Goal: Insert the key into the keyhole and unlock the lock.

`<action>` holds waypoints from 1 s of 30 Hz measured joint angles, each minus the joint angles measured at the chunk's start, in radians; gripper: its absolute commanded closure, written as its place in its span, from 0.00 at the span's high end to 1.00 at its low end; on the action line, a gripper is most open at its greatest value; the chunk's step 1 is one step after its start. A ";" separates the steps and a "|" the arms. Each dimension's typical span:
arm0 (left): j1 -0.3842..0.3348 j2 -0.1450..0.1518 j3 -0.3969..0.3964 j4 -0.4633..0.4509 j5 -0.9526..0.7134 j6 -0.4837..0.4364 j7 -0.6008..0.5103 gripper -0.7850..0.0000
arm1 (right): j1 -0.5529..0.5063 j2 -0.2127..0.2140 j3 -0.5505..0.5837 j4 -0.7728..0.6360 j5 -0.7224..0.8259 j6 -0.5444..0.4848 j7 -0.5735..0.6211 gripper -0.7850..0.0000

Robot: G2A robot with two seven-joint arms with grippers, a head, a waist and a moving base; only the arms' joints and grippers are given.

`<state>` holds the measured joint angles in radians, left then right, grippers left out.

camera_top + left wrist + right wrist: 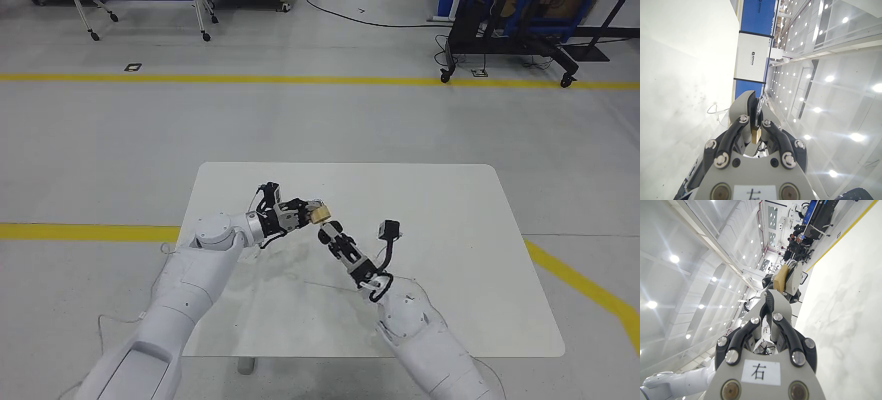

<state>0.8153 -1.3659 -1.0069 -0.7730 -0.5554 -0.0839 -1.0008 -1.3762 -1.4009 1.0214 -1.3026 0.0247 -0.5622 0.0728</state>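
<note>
A small brass padlock point(319, 212) is held above the middle of the white table point(450, 200) by my left gripper point(305, 212). In the left wrist view that gripper point(757, 96) is shut on the silver shackle point(761, 104), and the brass body point(755, 135) lies between the fingers toward the palm. My right gripper point(325, 232) sits just below and right of the lock, fingers shut. In the right wrist view its tips point(768, 292) touch the lower end of the padlock point(780, 279). I cannot make out a key between the pads.
Both arms meet over the table's centre-left, and bare tabletop point(470, 280) spreads to the right and front. Wheeled racks point(510, 40) stand far back on the floor beyond a yellow line point(300, 78).
</note>
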 measured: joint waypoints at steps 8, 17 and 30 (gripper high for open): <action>-0.008 -0.004 0.002 0.014 0.004 -0.015 -0.010 0.00 | 0.016 -0.009 -0.007 0.023 0.013 -0.008 -0.012 0.15; 0.013 0.003 -0.022 -0.024 0.047 -0.123 0.078 0.00 | -0.032 0.003 0.024 -0.020 0.257 -0.012 0.198 0.43; 0.047 0.013 -0.037 -0.091 0.102 -0.145 0.094 0.00 | -0.002 0.013 0.071 -0.012 0.517 0.171 0.405 0.38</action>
<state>0.8625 -1.3526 -1.0440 -0.8642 -0.4538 -0.2290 -0.9069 -1.3786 -1.3879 1.0929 -1.3150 0.5415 -0.3915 0.4773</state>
